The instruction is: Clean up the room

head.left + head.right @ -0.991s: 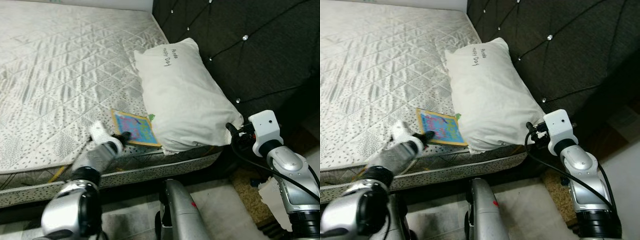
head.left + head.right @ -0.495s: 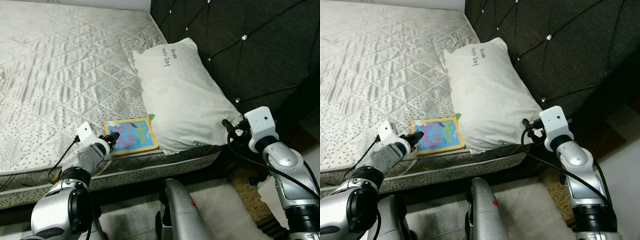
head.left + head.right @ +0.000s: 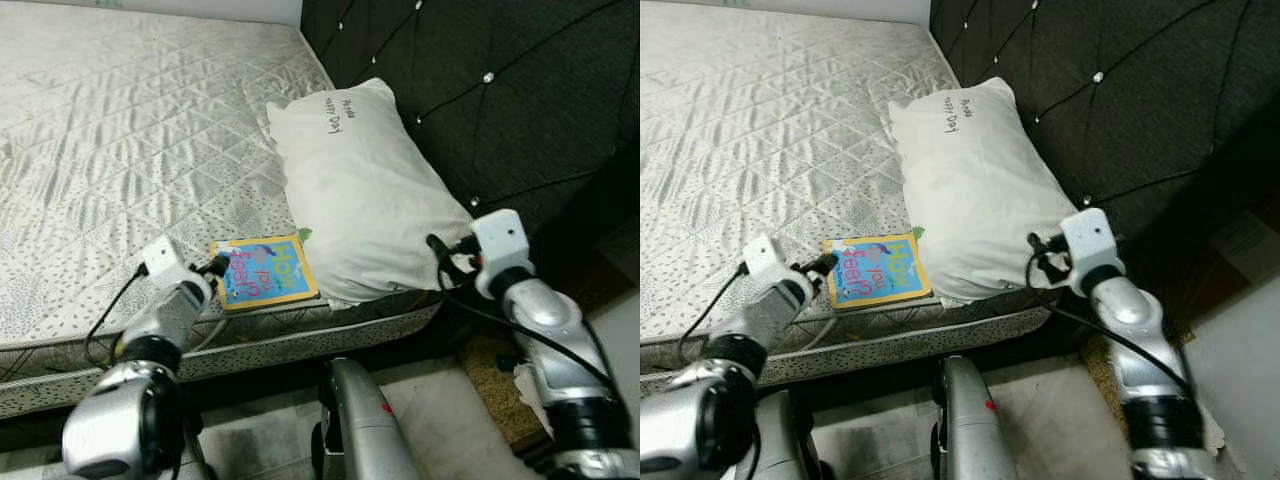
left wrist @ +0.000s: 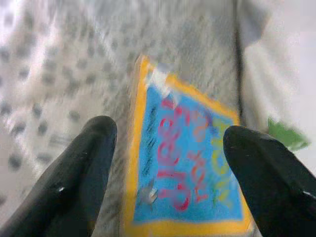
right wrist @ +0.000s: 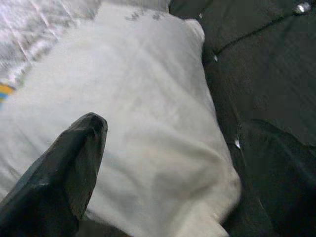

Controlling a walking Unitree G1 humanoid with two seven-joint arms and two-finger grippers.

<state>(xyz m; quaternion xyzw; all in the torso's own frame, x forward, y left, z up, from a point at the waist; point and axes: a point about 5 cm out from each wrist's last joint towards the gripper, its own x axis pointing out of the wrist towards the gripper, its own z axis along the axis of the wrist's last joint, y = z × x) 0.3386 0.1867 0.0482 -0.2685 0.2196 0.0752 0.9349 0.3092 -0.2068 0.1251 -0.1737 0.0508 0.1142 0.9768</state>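
The book point(image 3: 262, 272) lies flat on the bed point(image 3: 120, 150), close to the bed's front edge and just beside the pillow point(image 3: 365, 195), on the side away from the headboard point(image 3: 500, 90). Its long side runs along the pillow's side. My left end effector point(image 4: 165, 163) is right at the book's outer edge, its fingers point(image 4: 81, 163) spread apart, and the book lies straight ahead between them. My right end effector point(image 5: 163, 163), also spread apart, is at the pillow's near corner, so I think my left arm should take the book.
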